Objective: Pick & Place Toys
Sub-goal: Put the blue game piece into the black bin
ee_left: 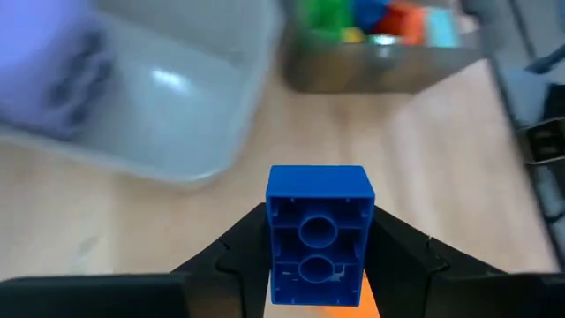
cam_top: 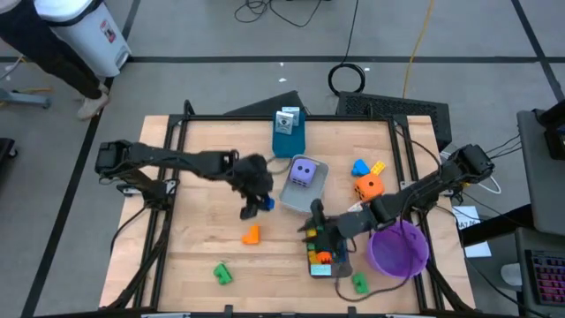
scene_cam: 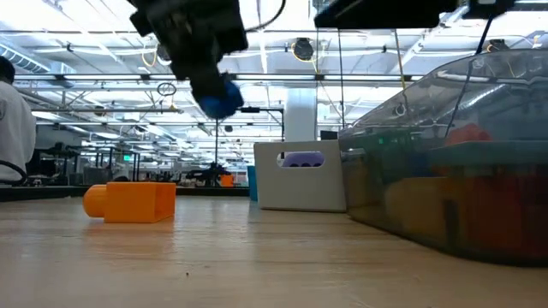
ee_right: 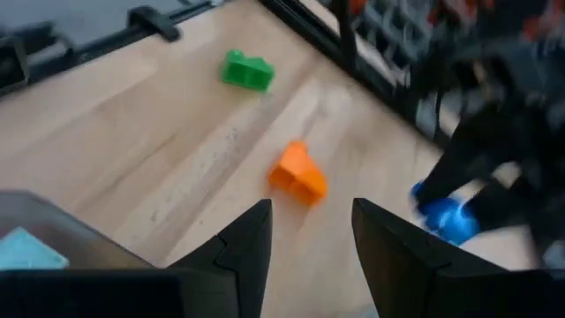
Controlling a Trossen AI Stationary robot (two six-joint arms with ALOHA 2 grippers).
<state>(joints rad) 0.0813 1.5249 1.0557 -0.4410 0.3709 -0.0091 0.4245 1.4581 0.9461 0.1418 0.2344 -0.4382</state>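
Note:
My left gripper (cam_top: 262, 202) is shut on a blue brick (ee_left: 318, 234) and holds it above the table's middle (scene_cam: 221, 98), left of a grey tray (cam_top: 311, 196) that holds the purple die (cam_top: 304, 173). My right gripper (ee_right: 309, 238) is open and empty above a second tray (cam_top: 324, 262) that holds several bricks. An orange brick (cam_top: 252, 234) lies on its side on the table, also in the right wrist view (ee_right: 298, 172). Green bricks lie at the near left (cam_top: 222, 274) and near right (cam_top: 360, 283). The orange die (cam_top: 368, 185) sits at the far right. My left gripper pinches the blue brick by two opposite side walls (ee_left: 275, 238) between its two fingers. The brick's hollow underside faces the wrist camera. The brick is lifted clear of the table, below the gripper in the low view.
A purple round bowl (cam_top: 397, 249) stands at the near right beside the brick tray. A blue box (cam_top: 289, 134) stands at the far edge. A blue brick (cam_top: 359, 167) and a yellow brick (cam_top: 378, 167) lie by the orange die. A person (scene_cam: 13, 128) shows beyond the table.

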